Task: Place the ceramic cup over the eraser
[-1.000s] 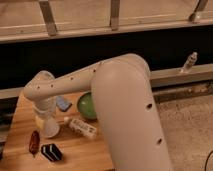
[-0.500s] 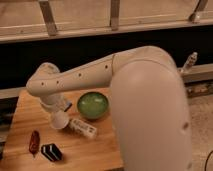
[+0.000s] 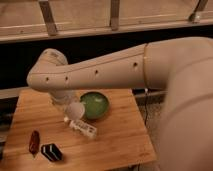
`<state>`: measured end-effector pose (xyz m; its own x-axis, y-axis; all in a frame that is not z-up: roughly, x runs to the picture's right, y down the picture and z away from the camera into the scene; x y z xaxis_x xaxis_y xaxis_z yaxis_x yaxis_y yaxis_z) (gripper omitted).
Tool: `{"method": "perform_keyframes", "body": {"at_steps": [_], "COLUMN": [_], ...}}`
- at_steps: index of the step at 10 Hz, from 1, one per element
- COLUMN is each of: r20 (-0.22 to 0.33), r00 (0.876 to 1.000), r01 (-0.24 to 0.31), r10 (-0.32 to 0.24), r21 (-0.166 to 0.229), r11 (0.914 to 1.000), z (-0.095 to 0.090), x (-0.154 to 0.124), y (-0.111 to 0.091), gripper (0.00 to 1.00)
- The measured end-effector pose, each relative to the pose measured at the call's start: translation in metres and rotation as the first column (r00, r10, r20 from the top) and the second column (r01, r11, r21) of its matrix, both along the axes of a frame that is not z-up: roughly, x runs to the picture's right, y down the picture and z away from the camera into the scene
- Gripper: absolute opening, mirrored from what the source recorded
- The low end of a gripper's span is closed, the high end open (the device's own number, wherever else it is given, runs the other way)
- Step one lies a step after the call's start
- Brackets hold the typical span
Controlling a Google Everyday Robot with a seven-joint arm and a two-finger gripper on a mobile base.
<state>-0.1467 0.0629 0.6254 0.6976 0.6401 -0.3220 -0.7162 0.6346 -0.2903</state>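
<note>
The ceramic cup (image 3: 76, 111) is small and pale white. It hangs tilted above the table, its opening towards the camera, just left of the green bowl. My gripper (image 3: 67, 107) hangs under the big white arm at the cup's left side and is shut on the cup. The eraser (image 3: 51, 152), a black block with white stripes, lies on the wooden table (image 3: 120, 145) near the front left edge, below and to the left of the cup and apart from it.
A green bowl (image 3: 96, 105) stands mid-table. A white labelled bottle (image 3: 84, 129) lies on its side just below the cup. A slim dark red object (image 3: 34, 142) lies left of the eraser. My arm (image 3: 125, 65) crosses above the table's back.
The gripper has moved right and up with the cup, from the table's left part to beside the green bowl. The cup is now tilted.
</note>
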Motion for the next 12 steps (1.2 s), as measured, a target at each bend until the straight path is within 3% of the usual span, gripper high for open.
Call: {"method": "perform_keyframes", "body": {"at_steps": [2, 3, 4, 5, 8, 12], "r20": [0.016, 0.048, 0.117, 0.195, 0.327, 0.339], "r00": [0.999, 0.998, 0.99, 0.974, 0.935, 0.935], "r01": [-0.028, -0.052, -0.082, -0.116, -0.133, -0.083], "r10": [0.028, 0.051, 0.079, 0.111, 0.135, 0.1], "r21": [0.021, 0.024, 0.021, 0.014, -0.027, -0.064], "r11": [0.9994, 0.9983, 0.9964, 0.9932, 0.9907, 0.9945], "z": [-0.02, -0.026, -0.032, -0.036, -0.042, -0.045], "x": [0.012, 0.014, 0.012, 0.011, -0.006, -0.021], "y": [0.002, 0.006, 0.011, 0.016, 0.03, 0.04], "gripper": [0.0, 0.0, 0.0, 0.0, 0.0, 0.0]}}
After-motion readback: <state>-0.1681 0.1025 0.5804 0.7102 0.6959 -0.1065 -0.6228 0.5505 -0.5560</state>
